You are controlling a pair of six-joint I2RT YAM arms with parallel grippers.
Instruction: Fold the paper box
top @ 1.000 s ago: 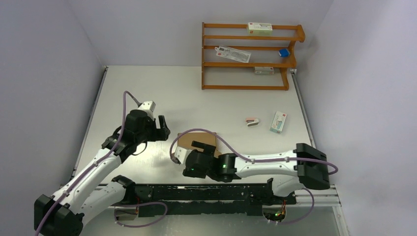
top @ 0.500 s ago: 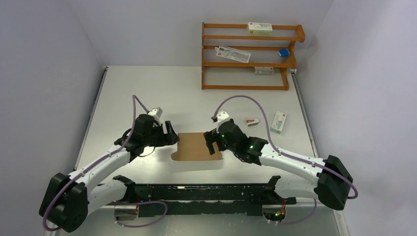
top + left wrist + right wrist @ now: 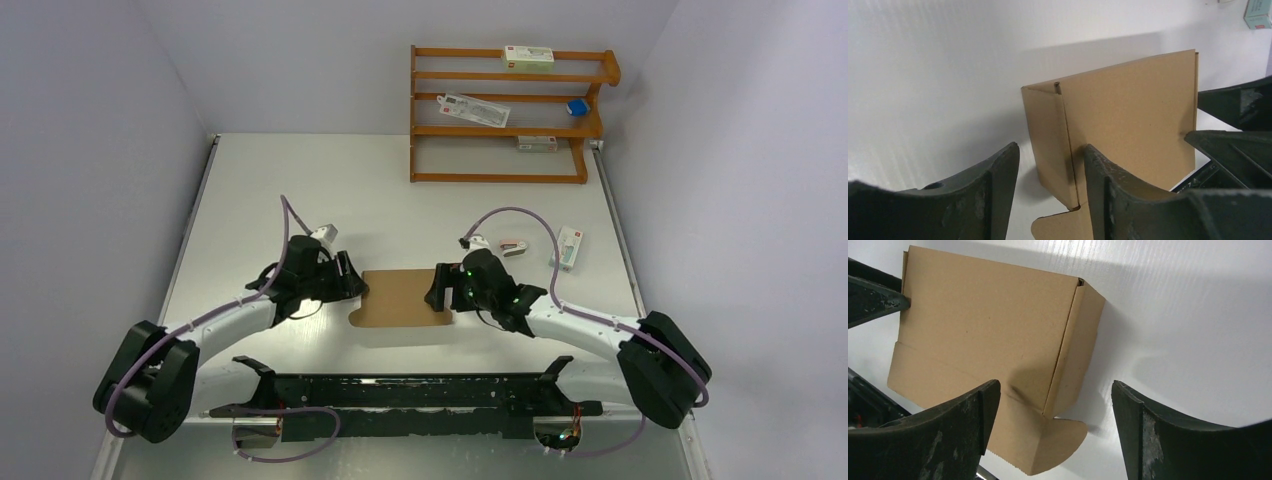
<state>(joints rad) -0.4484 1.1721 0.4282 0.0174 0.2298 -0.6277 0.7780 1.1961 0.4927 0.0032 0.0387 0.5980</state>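
left tool [image 3: 354, 285] and right tool [image 3: 437, 290] have closed in on the paper box [image 3: 400, 298], jaws apart, straddling its ends.

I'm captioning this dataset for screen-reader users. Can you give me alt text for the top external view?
A brown paper box sits between the robot's left pincer and right pincer, one at each short end, over a white table. A wooden shelf rack holding small cartons stands at the far edge.

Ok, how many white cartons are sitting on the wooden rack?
3 on the rack: top carton on the highest shelf, long carton askew on the second, low carton beneath the second. None look hidden.
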